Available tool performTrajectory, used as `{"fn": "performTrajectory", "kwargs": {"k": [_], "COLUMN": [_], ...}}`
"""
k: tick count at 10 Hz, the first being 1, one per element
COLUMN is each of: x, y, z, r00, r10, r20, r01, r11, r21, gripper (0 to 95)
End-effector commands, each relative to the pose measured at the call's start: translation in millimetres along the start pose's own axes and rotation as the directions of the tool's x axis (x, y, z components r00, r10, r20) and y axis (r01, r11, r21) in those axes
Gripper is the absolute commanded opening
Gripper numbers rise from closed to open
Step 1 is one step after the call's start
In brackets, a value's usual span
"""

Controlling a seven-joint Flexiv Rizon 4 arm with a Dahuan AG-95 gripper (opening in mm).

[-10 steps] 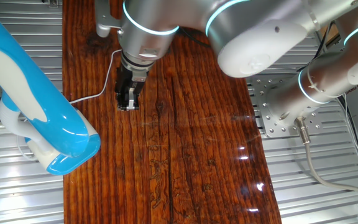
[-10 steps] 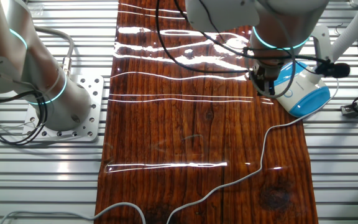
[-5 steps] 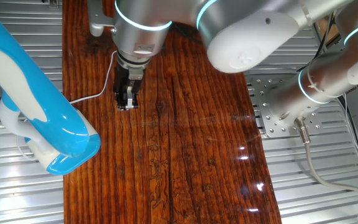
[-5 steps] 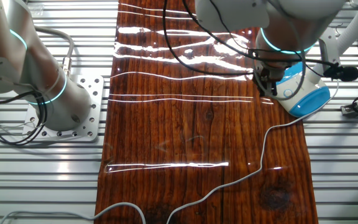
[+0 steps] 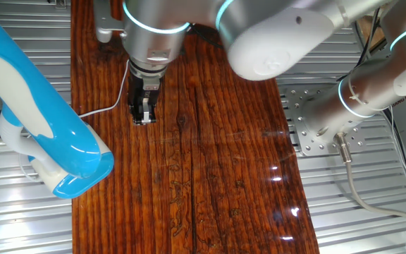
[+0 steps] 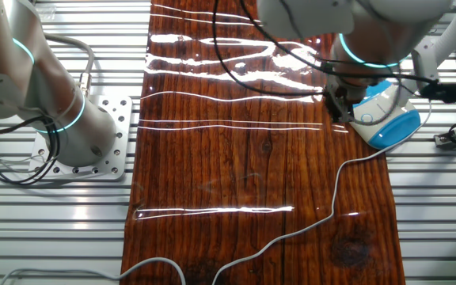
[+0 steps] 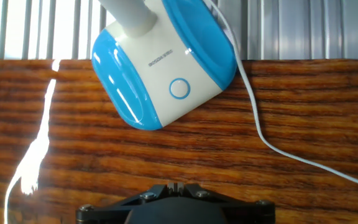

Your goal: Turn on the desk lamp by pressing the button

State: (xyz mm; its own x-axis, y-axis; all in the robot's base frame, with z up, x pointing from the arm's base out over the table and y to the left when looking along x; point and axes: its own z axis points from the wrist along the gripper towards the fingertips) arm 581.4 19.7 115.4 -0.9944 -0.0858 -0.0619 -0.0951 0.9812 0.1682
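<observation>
The desk lamp has a long sky-blue and white body [image 5: 34,99] at the left of one fixed view. Its rounded blue and white base [image 7: 166,68] lies at the board's edge, straight ahead in the hand view. A round ring button [image 7: 179,88] sits on the base's white face. The thin white cord [image 7: 260,130] runs off to the right. My gripper [image 5: 142,116] hangs low over the wooden board, just short of the base [image 6: 386,119]. The gripper [image 7: 174,185] is shut and empty, its tips touching. It stands beside the base in the other fixed view [image 6: 340,115].
The dark glossy wooden board [image 6: 244,174] lies on a ribbed metal table [image 6: 54,229]. My silver arm [image 6: 46,87] stands on a bolted plate at the board's side. The lamp cord [image 6: 335,198] snakes across the board. Grey cables [image 5: 361,197] hang near the arm's base.
My arm has shifted a little while the gripper stayed in place. The gripper stays low over the board and shut. The lamp has not moved.
</observation>
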Motion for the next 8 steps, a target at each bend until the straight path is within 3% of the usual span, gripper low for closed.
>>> {"fn": "performTrajectory", "kwargs": {"k": [1,8], "x": [-0.2,-0.2], "y": [0.7,0.7], "z": [0.6,0.6], "r00": [0.997,0.992], "r10": [-0.06,-0.112], "r20": [-0.045,-0.052], "r01": [0.06,0.111], "r11": [0.998,0.994], "r21": [-0.018,-0.011], "gripper": [0.0,0.0]}}
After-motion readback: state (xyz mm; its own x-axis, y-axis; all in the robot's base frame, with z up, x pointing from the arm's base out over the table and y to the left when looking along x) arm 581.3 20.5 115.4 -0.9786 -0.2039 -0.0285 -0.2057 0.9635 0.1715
